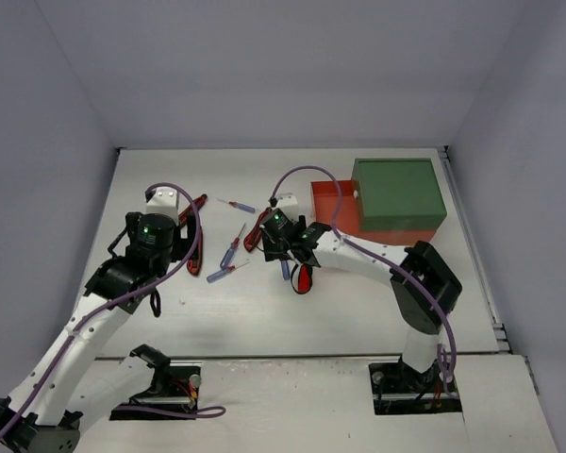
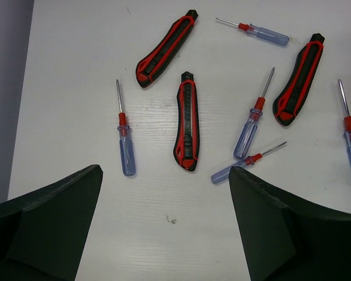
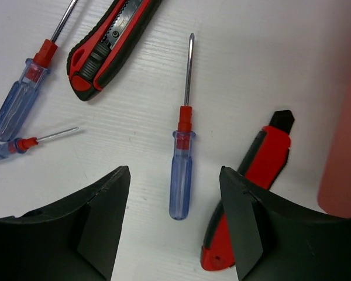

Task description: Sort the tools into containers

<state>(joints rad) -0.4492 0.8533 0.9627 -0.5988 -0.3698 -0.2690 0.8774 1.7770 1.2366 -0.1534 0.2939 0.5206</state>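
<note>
The tools lie loose on the white table: red-and-black utility knives (image 2: 186, 124) (image 2: 167, 48) (image 2: 299, 79) and slim blue-handled screwdrivers (image 2: 124, 143) (image 2: 250, 126). My left gripper (image 2: 165, 175) is open over bare table just short of them, holding nothing. My right gripper (image 3: 174, 175) is open with its fingers on either side of a blue screwdriver's handle (image 3: 181, 170), not touching it. Another red knife (image 3: 251, 187) lies partly under its right finger (image 3: 245, 222). In the top view the containers stand at the back right: a green top (image 1: 396, 193) with a red-orange drawer (image 1: 328, 203) pulled out.
The red-orange drawer wall (image 3: 345, 146) is close on the right of my right gripper. A knife (image 3: 108, 44) and two screwdrivers (image 3: 23, 96) (image 3: 17, 146) lie to its upper left. Grey walls enclose the table on three sides.
</note>
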